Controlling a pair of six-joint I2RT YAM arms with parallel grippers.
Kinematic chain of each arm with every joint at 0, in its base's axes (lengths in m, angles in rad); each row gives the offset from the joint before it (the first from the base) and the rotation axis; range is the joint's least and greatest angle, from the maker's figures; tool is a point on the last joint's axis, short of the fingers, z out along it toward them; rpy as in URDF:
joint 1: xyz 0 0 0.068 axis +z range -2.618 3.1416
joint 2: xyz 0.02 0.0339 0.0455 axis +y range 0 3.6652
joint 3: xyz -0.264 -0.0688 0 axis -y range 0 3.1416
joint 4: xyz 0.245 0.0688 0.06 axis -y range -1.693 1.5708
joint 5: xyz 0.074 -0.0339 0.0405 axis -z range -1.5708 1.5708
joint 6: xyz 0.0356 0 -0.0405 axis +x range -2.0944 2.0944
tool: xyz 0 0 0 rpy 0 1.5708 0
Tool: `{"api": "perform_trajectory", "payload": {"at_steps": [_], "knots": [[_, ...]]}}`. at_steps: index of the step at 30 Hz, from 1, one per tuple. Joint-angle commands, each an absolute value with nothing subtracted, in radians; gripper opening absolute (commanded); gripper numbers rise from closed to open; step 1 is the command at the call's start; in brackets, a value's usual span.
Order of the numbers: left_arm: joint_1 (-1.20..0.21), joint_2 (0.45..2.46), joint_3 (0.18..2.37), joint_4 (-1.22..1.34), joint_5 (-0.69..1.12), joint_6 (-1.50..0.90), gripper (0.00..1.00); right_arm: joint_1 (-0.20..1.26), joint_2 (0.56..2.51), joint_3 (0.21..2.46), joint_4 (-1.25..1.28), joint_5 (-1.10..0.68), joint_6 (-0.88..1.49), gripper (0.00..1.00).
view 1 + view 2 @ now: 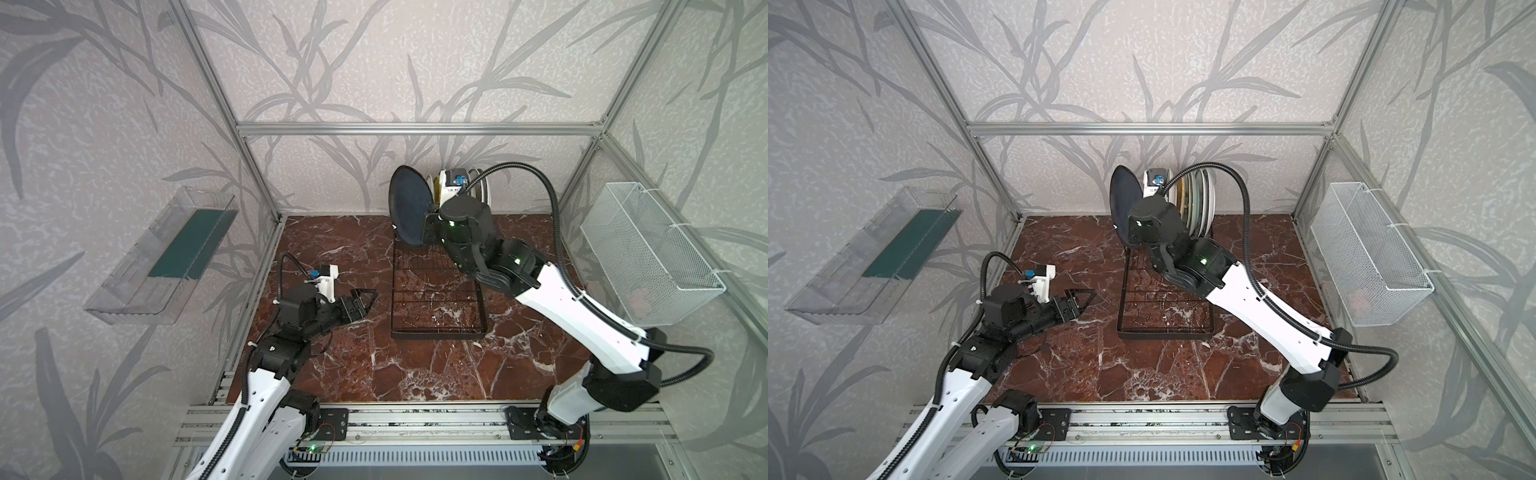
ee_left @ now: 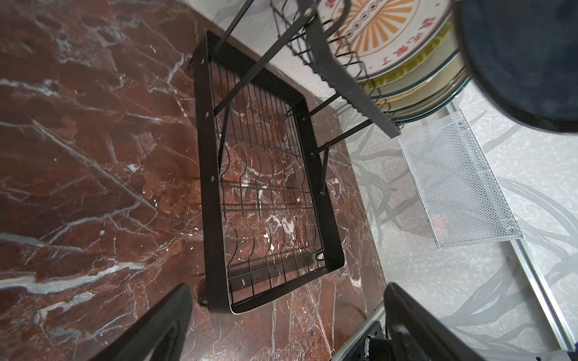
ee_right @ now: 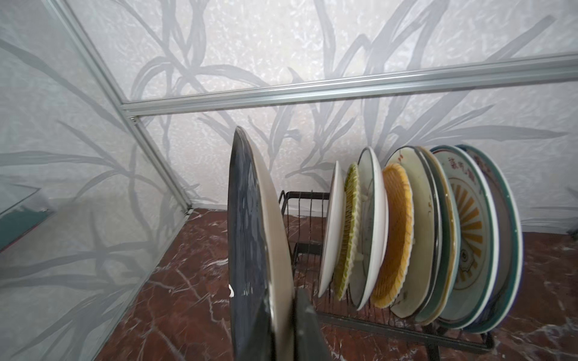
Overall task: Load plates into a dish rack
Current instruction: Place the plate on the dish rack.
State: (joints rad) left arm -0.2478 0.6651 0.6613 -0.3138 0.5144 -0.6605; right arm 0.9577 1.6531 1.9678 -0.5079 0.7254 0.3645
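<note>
Right gripper point(image 1: 430, 229) is clamped tight on the rim of the round black plate point(image 1: 409, 208). It's holding the plate upright on edge over the black wire dish rack point(image 1: 436, 333), at the open end of the raised slotted part. Can't tell if it's actually seated in a slot. The other round plates point(image 3: 395, 231) stand in a row in the slots, a gap away from the black one. Left gripper point(image 1: 365, 301) hovers wide open and empty over the red-brown marble desk point(image 1: 332, 365), near the rack's flat tray.
</note>
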Motion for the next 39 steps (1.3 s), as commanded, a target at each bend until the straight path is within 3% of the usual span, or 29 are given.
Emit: {"api": "perform_trajectory", "payload": {"at_steps": [1, 14, 21, 39], "knots": [[-0.253, 0.609, 0.696, -0.384, 0.469, -0.537, 0.98, 0.968, 1.714, 2.125, -0.44, 0.995, 0.3, 0.0], [-0.252, 0.54, 0.66, -0.419, 0.494, -0.464, 0.99, 0.968, 2.166, 2.708, -0.451, 1.238, -0.012, 0.0], [-0.252, 0.505, 0.65, -0.421, 0.483, -0.459, 0.99, 0.95, 2.214, 2.722, -0.393, 1.251, -0.081, 0.0], [-0.252, 0.512, 0.652, -0.423, 0.491, -0.459, 0.99, 0.901, 2.295, 2.76, -0.515, 1.243, 0.032, 0.0]]}}
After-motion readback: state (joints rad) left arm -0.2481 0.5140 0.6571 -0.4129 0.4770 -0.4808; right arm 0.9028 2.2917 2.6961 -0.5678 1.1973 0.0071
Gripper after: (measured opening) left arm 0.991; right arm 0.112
